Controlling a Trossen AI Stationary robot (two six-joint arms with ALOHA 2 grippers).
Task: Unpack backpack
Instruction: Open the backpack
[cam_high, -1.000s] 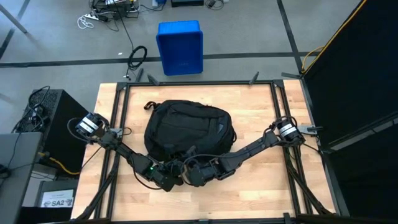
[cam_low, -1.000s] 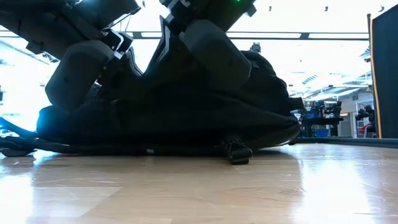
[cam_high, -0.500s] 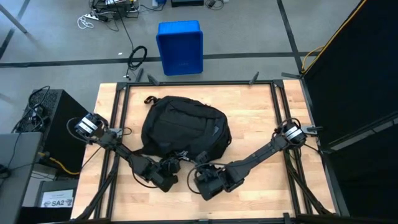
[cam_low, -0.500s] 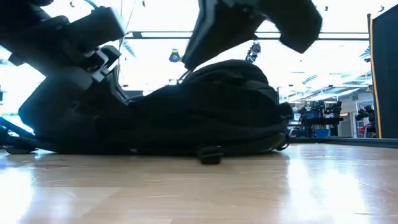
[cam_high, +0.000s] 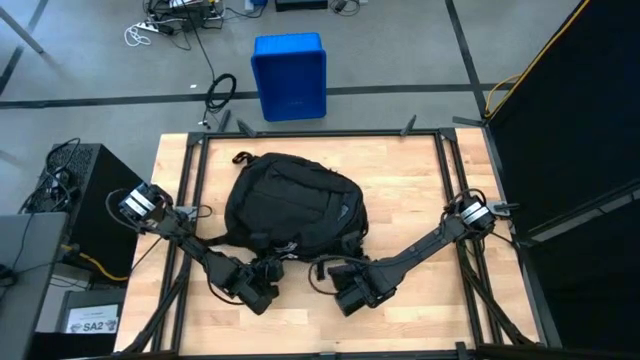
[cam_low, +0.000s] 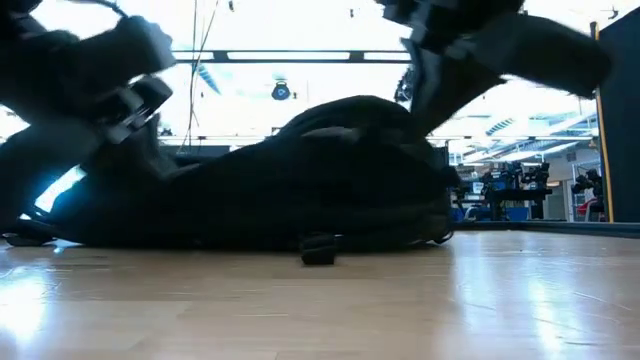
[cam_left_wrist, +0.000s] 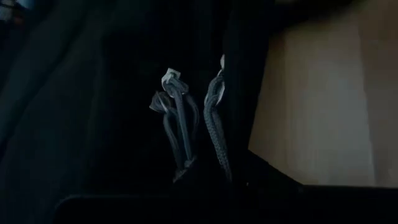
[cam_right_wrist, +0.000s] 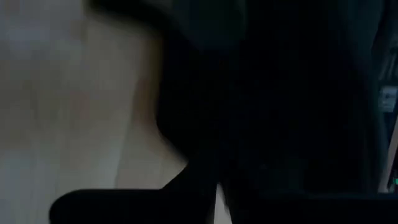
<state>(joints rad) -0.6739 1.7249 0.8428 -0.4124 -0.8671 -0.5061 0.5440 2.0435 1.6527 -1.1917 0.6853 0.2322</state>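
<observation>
— One big thing on the bench (cam_high: 420, 200): the backpack (cam_high: 295, 205), lying flat around the middle, rounded end toward the far edge, its near edge facing both arms. Nothing has come out of it that I can see.

— So what is the step, in your judgement?

— Getting it open. Both arms sit at the near edge, the left claw (cam_high: 262, 290) just beside the bag's near left corner and the right claw (cam_high: 345, 290) just beside the near right. To do it well, I'd say one arm should pin or hold the fabric taut while the other draws a zipper pull along its track, not lifting the whole bag. The bag is soft and will slide or bunch if tugged from one side only.

— Is there a pull within reach?

— The left wrist view shows grey cords (cam_left_wrist: 177, 134) hanging against the black fabric, close in front of that claw. They look like zipper pulls, though I can't be certain.

— And the claws themselves?

— Both closed right down. The left one has its tips up against the dark fabric by the cords, but I can't tell whether a cord is pinched between them. The right one is closed too, close to the bag's edge, and whether it holds a strap or nothing is hidden in shadow.
</observation>
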